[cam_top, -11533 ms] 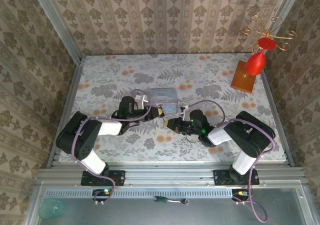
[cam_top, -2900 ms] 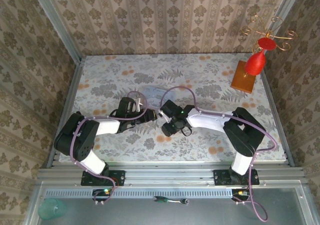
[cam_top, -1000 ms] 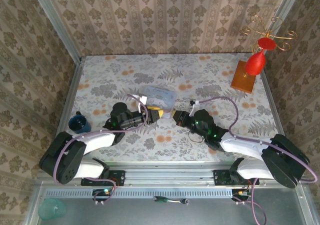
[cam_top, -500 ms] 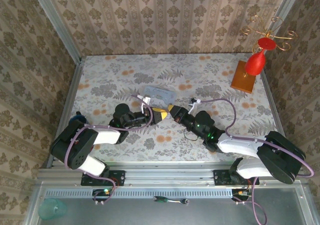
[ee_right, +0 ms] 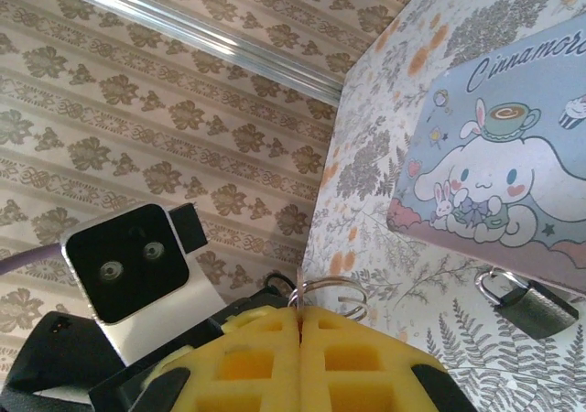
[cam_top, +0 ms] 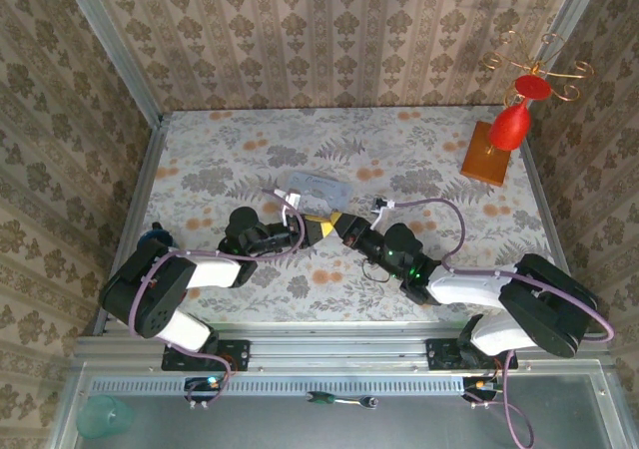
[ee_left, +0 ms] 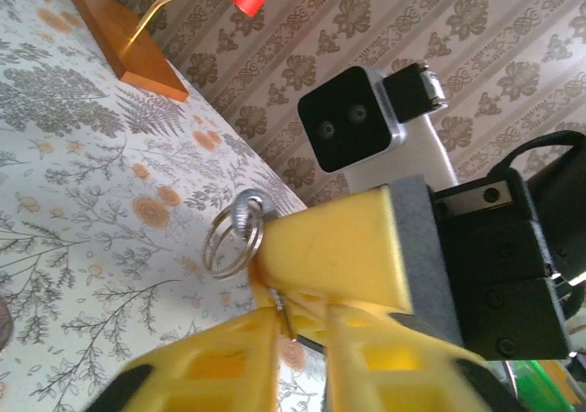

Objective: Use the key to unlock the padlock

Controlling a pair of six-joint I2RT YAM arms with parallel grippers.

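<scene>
My right gripper is shut on the key, whose wire ring sticks out past the yellow fingertips. In the top view the right gripper meets my left gripper tip to tip, just in front of the pastel tin box. In the left wrist view the key's thin blade pokes between the left gripper's fingers. It lies against one finger, with a gap left to the other. The small dark padlock lies on the table beside the tin box.
A red ornament on a wooden base stands at the back right. A dark blue cup sits at the table's left edge by the left arm. Patterned walls close in three sides.
The two grippers have come together tip to tip in front of the box. The left jaws have widened around the key's blade. The right gripper stays shut on the key.
</scene>
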